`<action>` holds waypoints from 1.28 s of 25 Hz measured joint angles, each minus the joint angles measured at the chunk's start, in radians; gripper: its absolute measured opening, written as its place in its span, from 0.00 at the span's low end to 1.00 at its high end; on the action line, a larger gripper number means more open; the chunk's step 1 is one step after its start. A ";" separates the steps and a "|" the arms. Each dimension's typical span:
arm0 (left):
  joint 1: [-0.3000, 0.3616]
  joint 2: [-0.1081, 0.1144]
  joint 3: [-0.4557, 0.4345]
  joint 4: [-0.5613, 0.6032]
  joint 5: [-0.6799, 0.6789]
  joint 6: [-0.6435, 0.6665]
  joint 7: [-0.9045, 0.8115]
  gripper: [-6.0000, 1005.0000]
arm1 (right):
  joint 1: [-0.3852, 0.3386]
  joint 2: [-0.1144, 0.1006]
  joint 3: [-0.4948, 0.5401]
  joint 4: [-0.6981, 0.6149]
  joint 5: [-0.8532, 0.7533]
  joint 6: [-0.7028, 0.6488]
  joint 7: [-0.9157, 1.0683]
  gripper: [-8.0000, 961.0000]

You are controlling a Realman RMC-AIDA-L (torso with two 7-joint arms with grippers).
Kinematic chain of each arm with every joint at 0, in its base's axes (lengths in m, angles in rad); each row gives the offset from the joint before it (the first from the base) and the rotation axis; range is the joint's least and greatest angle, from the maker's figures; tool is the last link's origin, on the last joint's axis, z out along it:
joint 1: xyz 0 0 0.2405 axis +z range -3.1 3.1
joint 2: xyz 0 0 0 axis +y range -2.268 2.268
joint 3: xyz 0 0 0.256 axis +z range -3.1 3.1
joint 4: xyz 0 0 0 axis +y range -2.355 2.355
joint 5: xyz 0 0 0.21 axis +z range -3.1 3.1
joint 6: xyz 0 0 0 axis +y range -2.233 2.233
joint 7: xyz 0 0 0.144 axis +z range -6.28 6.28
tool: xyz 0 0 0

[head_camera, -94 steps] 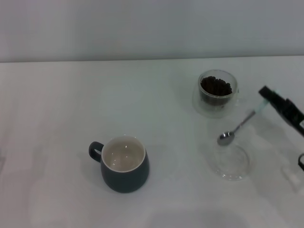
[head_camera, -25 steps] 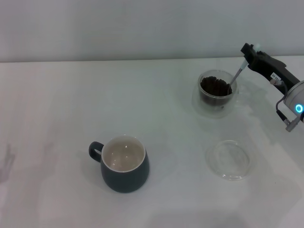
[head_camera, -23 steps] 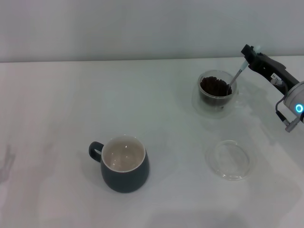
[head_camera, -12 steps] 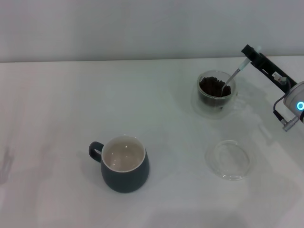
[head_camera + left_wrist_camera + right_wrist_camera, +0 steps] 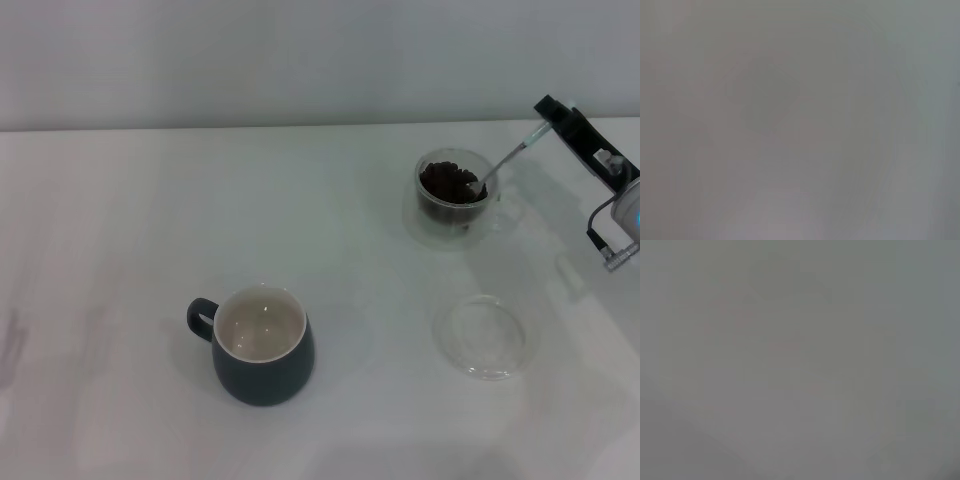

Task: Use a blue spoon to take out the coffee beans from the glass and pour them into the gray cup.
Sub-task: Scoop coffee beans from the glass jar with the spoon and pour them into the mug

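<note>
At the upper right of the head view, the right hand [image 5: 547, 116] grips the pale handle end of the blue spoon [image 5: 505, 160], clenched on it just beyond the rim of the glass [image 5: 456, 197]. The spoon slants down and to the left, its metal bowl dipped among the coffee beans [image 5: 449, 184] heaped inside. Compared with half a second ago, the hand has drawn back toward the right edge of the frame and the spoon now lies at a flatter angle, while the glass has stayed where it was on the white counter [image 5: 200, 200]. That flattening reads as the scoop being levelled under the beans, ready for lifting; whether any beans sit in the bowl cannot be made out. The gray cup [image 5: 260, 343] stands well apart at lower centre-left, handle to the left, its cream inside showing no beans, so no transfer looks done yet. A flat clear glass dish [image 5: 480, 335] lies below the glass. The left hand is out of sight, and both wrist views show only blank grey.
</note>
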 joint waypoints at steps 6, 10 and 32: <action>-0.001 0.001 -0.006 -0.004 -0.006 0.000 0.002 0.86 | 0.008 0.000 -0.003 -0.004 0.010 0.025 0.026 0.16; -0.003 0.002 -0.008 -0.005 -0.007 0.000 0.004 0.86 | 0.018 0.000 -0.012 0.001 0.010 0.039 0.104 0.16; -0.008 0.003 -0.009 -0.017 -0.008 0.000 0.000 0.86 | -0.019 0.000 -0.016 0.007 0.083 -0.011 0.264 0.16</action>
